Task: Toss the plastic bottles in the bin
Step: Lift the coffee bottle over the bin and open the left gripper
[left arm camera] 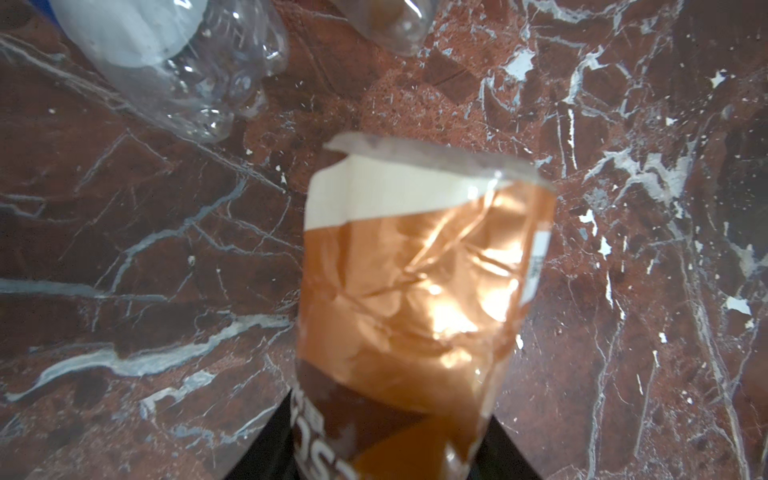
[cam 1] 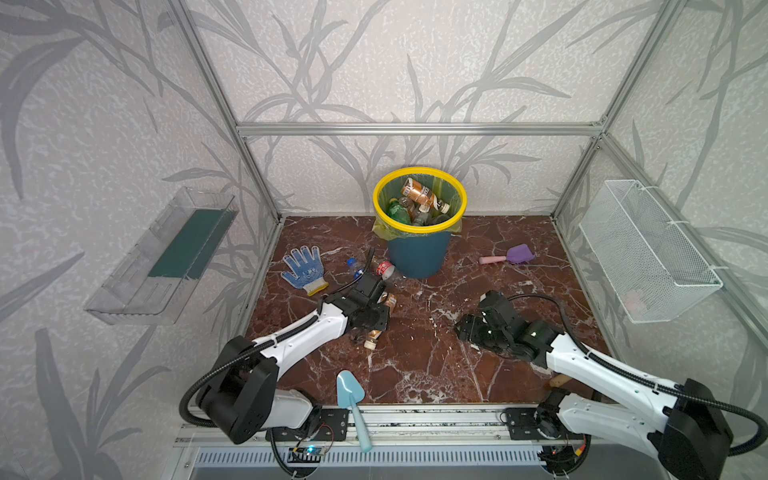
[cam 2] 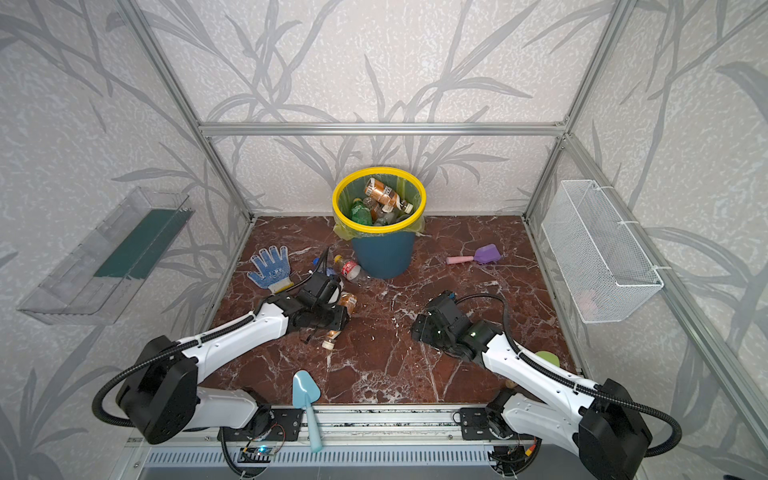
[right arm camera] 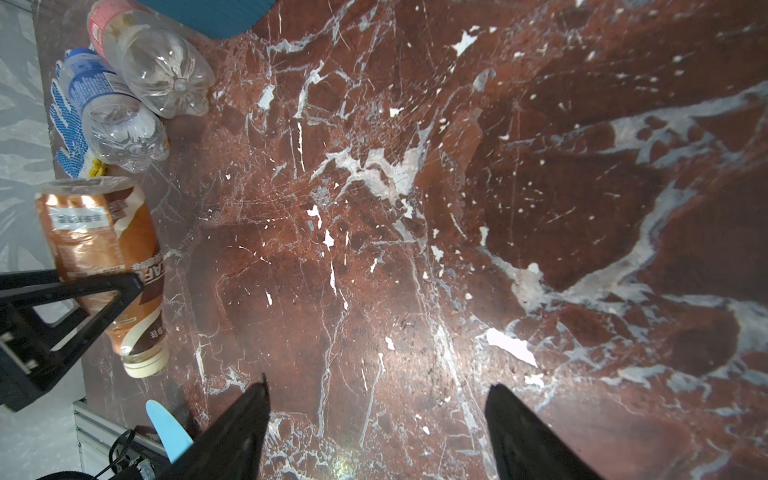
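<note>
Left jaws pinch a brown-wrapped bottle (left arm camera: 415, 291); right jaws spread; bin (cam 1: 419, 254) holds perhaps six bottles (cam 1: 420, 194).

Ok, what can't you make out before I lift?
Where the left gripper touches the brown bottle: left wrist view, bottle covers it.
Bottle count in the bin: both top views, top bottles cover others.
The green thing: a top view, right arm hides most.
The pinkish thing in the wire basket: both top views, mesh blurs it.

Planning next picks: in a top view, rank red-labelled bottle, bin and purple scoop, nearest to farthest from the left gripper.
1. The red-labelled bottle, just beyond left gripper.
2. The bin, back centre.
3. The purple scoop, right of bin.
</note>
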`<state>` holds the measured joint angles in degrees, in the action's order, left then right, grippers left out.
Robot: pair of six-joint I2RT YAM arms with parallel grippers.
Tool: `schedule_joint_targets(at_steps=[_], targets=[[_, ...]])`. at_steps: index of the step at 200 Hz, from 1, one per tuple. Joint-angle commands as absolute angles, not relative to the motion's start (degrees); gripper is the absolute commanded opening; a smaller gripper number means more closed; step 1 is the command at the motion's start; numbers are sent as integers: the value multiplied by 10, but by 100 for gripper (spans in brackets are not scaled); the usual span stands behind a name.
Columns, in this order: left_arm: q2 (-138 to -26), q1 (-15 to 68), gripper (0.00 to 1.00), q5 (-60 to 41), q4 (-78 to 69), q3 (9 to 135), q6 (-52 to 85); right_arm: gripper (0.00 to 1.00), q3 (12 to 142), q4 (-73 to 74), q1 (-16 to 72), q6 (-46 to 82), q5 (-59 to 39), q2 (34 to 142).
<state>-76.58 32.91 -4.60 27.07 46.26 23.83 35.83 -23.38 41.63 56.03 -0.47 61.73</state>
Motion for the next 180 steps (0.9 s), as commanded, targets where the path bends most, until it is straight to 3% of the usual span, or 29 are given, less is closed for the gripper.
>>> schedule_joint_targets(at_steps=[1,42,63,92,105,124,133,180], targets=[[-719,330,49,-53,288,465,244,82,379,-219,417,555,-7,629],[-623,330,49,-63,236,574,261,82,383,-219,411,549,-4,631],[-664,327,50,-63,211,737,243,82,386,-225,404,547,-7,625],[-860,295,61,-53,216,1088,241,82,405,-257,402,539,0,601],[-990,259,72,-59,259,1272,278,82,413,-276,400,537,6,585],[-1182,235,82,-126,397,1639,299,82,417,-302,399,540,16,554],[-1256,237,98,-142,442,1798,303,82,414,-311,399,544,23,536],[-1001,286,99,-133,239,1350,238,82,396,-327,394,549,43,502]])
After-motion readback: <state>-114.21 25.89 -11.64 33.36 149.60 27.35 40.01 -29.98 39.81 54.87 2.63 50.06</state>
